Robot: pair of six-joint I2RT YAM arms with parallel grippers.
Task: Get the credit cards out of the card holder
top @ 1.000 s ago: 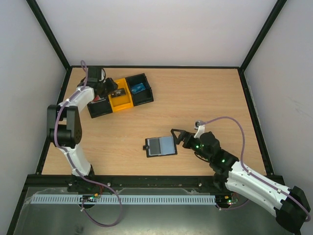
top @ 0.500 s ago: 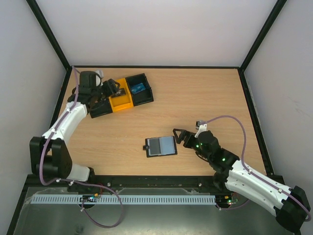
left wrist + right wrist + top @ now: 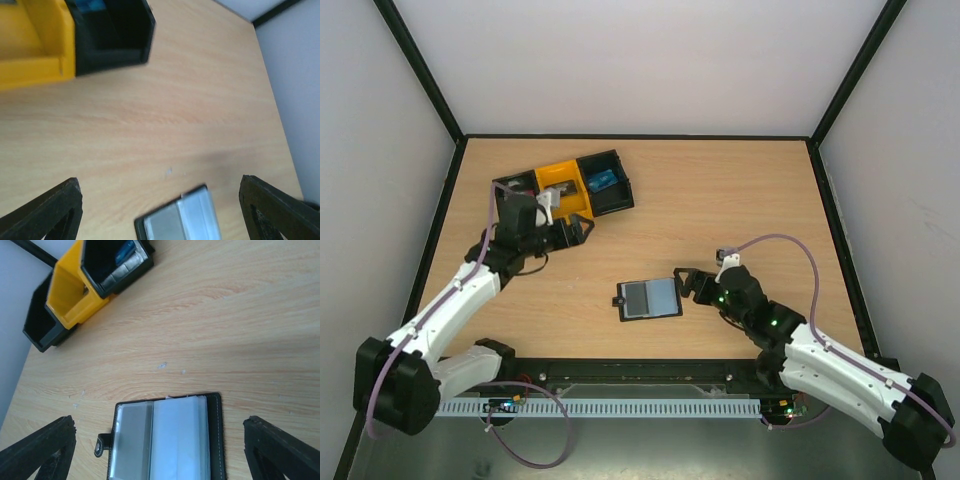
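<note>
Both grippers are spread and empty. The holder (image 3: 648,298) lies just left of the right gripper (image 3: 682,283), long axis along the near edge; left gripper (image 3: 578,230) farther.

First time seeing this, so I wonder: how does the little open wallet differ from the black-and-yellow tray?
The wallet lies flat and thin; the tray has walls and three compartments. The wallet shows grey-blue panels; the tray's middle is yellow. The wallet is smaller than the tray. Both rest on the table.
</note>
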